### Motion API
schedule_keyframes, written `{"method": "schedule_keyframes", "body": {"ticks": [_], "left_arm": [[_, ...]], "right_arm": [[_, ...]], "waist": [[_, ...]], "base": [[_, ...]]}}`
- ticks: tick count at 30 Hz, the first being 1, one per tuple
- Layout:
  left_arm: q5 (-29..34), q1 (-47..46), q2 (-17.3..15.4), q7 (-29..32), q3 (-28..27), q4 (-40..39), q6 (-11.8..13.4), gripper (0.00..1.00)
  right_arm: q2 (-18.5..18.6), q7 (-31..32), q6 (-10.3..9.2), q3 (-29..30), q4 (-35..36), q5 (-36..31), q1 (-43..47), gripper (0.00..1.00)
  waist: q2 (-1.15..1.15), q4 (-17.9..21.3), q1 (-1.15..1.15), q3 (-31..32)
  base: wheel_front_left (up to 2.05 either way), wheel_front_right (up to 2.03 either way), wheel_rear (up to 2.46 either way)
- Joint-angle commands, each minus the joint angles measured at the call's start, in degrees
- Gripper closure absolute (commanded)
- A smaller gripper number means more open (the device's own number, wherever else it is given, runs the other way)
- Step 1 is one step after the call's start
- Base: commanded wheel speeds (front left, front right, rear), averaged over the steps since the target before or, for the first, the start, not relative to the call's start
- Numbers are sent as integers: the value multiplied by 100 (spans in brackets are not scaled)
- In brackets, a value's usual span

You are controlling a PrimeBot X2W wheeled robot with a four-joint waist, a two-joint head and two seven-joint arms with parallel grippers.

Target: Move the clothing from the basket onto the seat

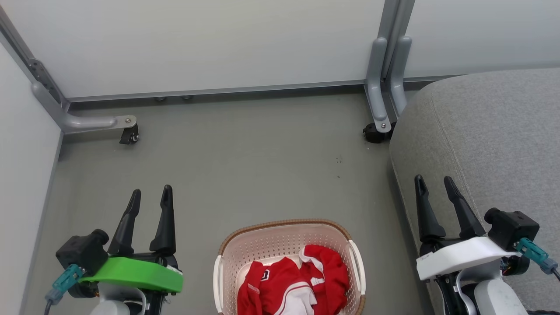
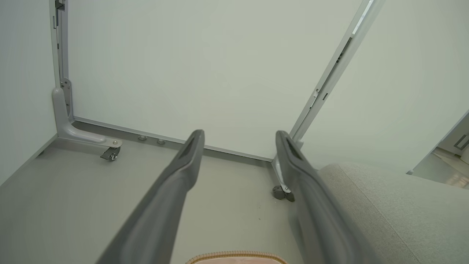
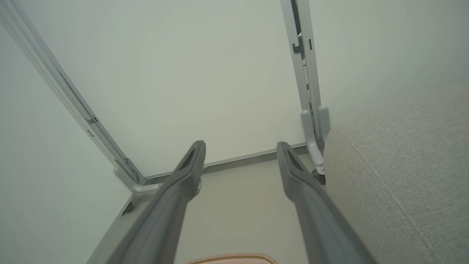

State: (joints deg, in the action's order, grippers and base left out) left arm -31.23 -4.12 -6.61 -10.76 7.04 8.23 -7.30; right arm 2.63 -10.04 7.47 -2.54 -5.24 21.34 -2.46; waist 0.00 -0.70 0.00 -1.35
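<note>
Left gripper (image 1: 151, 189) and right gripper (image 1: 434, 178) hover wide open and empty either side of the near basket (image 1: 280, 224). Clothing (image 1: 280, 280) lies inside; seat (image 1: 490, 131) is right. Picking seems not yet begun: next, reach down and pinch cloth.

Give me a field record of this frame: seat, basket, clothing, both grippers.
seat: grey, on the robot's right, nothing red on the part in view
basket: cream, brown rim, on the floor
clothing: red with white trim, bunched in the basket
left gripper: open, empty, left of the basket
right gripper: open, empty, by the seat's edge
progress: no garment moved yet
</note>
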Motion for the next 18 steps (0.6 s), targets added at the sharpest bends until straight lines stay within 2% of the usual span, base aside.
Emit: {"method": "schedule_keyframes", "body": {"ticks": [1,18], "left_arm": [[157,44,-64,-60,17,6,-25,0],[823,110,-124,-263,200,301,-28,0]], "right_arm": [[33,-40,3,-20,18,-137,44,0],[34,-27,3,-106,-18,-775,109,0]], "waist": [[0,-3,0,3],[0,-48,0,18]], "base": [[0,0,0],[0,0,0]]}}
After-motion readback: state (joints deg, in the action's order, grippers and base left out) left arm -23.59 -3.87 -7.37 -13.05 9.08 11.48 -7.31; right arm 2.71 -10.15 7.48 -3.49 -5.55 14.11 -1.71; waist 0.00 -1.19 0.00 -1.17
